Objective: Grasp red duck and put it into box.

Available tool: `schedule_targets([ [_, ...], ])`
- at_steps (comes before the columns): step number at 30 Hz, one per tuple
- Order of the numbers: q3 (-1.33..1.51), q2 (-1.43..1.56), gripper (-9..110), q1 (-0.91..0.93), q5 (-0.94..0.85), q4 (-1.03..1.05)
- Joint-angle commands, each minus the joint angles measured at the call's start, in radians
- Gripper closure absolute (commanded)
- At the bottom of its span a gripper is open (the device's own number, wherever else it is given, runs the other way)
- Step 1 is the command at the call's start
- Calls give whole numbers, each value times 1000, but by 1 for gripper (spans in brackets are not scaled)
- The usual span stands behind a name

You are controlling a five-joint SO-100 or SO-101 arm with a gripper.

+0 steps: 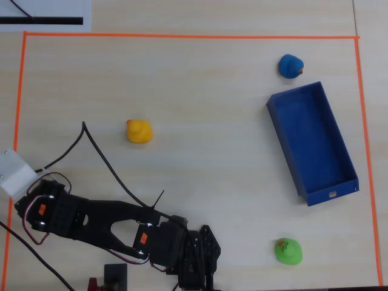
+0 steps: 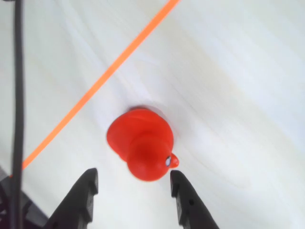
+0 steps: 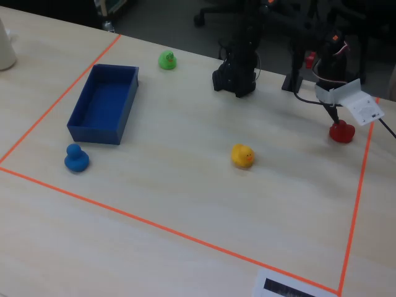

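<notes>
Setting: a pale wooden table (image 1: 200, 121) marked with a rectangle of orange tape (image 1: 182, 37), seen from an overhead view, a wrist view and a fixed view.
Arm: a black robot arm (image 1: 109, 221) lay along the bottom left of the overhead view, reaching toward the left edge.
Gripper: in the wrist view the gripper (image 2: 133, 183) had its 2 black fingers (image 2: 83, 193) spread apart, holding nothing.
Red duck: the red duck (image 2: 143, 148) sat on the table just ahead of the spread fingertips in the wrist view, near the orange tape; whether the right fingertip touched it could not be told.
Box: the dark blue box (image 1: 312, 144) stood empty at the right of the overhead view, well apart from the gripper.
Other ducks: a yellow duck (image 1: 139, 131) sat near the middle, a blue duck (image 1: 291, 65) just beyond the box's far short end, and a green duck (image 1: 287, 250) near its notched end.
</notes>
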Motion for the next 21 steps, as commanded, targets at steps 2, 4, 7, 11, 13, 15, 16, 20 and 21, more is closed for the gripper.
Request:
schedule_targets([
  [2, 11, -8, 82, -25, 20, -37],
  [4, 21, -15, 81, -29, 21, -49],
  [7, 43, -28, 81, -38, 34, -69],
  [11, 54, -49, 80, -54, 74, -86],
  [13, 54, -60, 80, -57, 80, -95],
  [15, 52, -69, 80, -54, 80, -104],
  [16, 52, -74, 80, -51, 80, -110],
  [20, 54, -86, 80, -37, 83, -117],
  [21, 54, -91, 80, -34, 86, -117],
])
